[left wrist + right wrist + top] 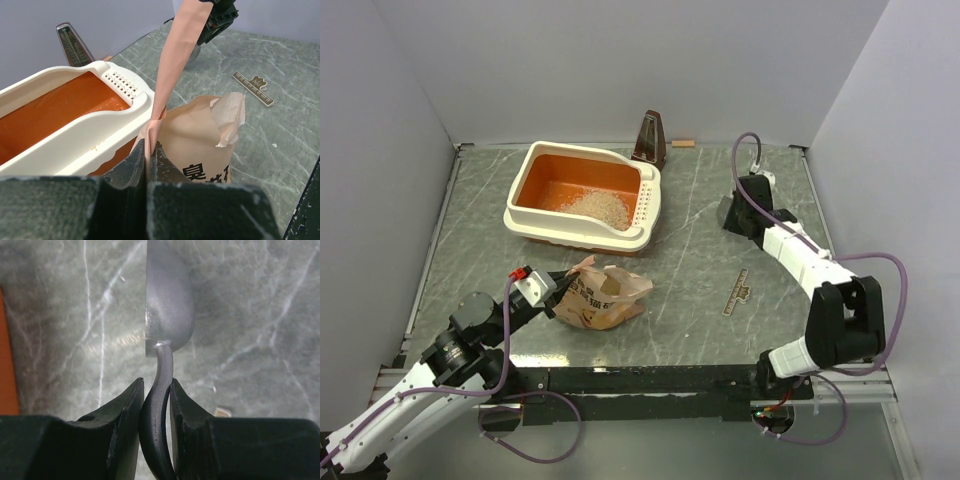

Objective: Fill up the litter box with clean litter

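Your left gripper (148, 150) fills the bottom of its wrist view, its fingers pressed together on a stretched strip of the tan paper bag (200, 145). The bag lies just beside the litter box (75, 145). Your right gripper (156, 390) clamps the dark handle of a metal scoop (167, 310) over the grey-green marbled table (700, 330). Pale walls stand on three sides. Only the top view shows you the clean litter (598, 205), a small heap on the orange floor near the slotted rim. A metronome (649, 138) stands behind the box, and a ruler (737, 293) lies right of the bag.
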`<state>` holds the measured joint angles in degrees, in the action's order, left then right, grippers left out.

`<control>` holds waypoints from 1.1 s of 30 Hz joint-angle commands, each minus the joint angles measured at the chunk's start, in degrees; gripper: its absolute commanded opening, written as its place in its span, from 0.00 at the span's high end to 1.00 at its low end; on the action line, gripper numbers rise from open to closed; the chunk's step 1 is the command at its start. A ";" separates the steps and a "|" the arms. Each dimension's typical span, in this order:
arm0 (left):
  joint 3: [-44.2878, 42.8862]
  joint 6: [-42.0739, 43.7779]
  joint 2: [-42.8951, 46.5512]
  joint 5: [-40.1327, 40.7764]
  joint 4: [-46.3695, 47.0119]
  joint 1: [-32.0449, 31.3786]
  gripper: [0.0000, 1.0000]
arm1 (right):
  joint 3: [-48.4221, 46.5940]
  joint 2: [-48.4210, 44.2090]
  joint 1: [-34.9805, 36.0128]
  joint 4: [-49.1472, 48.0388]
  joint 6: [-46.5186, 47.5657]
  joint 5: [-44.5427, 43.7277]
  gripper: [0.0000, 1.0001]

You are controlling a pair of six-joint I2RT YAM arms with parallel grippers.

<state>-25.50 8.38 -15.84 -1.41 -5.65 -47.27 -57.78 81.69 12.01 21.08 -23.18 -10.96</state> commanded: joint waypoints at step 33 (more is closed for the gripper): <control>-4.91 3.83 2.65 3.60 3.63 0.07 0.99 | 5.47 -17.35 13.73 -12.10 13.41 35.89 0.30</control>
<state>-25.52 10.26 -14.74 -0.80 -7.25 -47.27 -57.25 67.20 20.34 15.27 -17.30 11.97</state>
